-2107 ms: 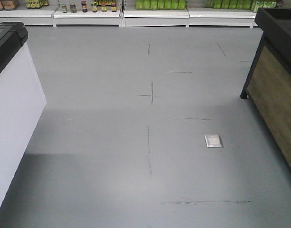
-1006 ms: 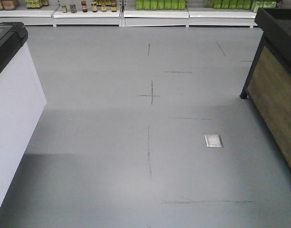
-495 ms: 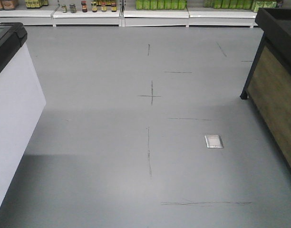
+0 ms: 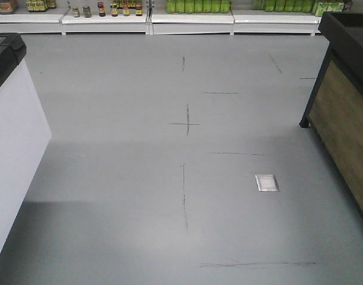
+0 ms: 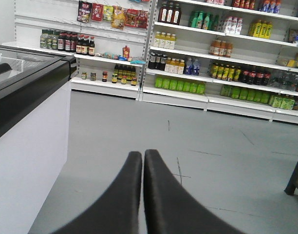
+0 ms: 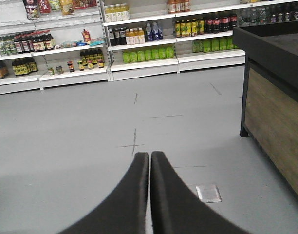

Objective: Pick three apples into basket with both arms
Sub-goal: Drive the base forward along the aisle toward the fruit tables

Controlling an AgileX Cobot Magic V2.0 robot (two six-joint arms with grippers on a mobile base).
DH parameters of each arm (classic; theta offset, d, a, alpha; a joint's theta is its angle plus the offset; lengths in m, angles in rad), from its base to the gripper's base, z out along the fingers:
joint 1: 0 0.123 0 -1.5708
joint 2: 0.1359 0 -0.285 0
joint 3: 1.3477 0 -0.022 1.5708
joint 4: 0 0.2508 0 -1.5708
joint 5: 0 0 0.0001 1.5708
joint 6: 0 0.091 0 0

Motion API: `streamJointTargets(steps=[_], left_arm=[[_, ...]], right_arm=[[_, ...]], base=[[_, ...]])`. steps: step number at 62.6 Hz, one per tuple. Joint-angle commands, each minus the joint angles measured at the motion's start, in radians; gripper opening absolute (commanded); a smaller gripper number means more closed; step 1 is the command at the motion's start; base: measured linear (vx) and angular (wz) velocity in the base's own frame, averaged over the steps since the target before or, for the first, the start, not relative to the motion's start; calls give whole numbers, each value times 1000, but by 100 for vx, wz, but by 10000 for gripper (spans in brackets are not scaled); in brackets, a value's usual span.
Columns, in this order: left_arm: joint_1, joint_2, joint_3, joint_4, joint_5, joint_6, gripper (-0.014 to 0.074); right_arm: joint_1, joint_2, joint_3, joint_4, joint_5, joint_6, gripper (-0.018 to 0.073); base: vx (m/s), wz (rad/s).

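The apples and the basket are out of view in every frame. My left gripper is shut, its two dark fingers pressed together with nothing between them, pointing over grey shop floor. My right gripper is shut the same way and holds nothing, also hanging above bare floor. Neither gripper shows in the front view, which holds only floor and shop furniture.
A white chest freezer with a black rim stands on the left. A black-framed wooden display stand stands on the right. Stocked shelves line the far wall. A small metal floor plate lies right of centre.
The front view has shifted: the floor marks and metal plate have slid down the frame and the freezer has moved left, so the base is rolling forward and slightly right.
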Motion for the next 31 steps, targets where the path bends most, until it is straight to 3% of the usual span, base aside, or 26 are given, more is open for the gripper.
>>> streamJointTargets(steps=[1, 31], left_arm=[[-1, -16, 9, -9, -80, -6, -6], [-1, -16, 9, -9, -80, -6, -6]], right_arm=[[0, -13, 14, -6, -78, -10, -4], [0, -13, 14, -6, -78, -10, -4]], base=[[13, -1], [16, 12]])
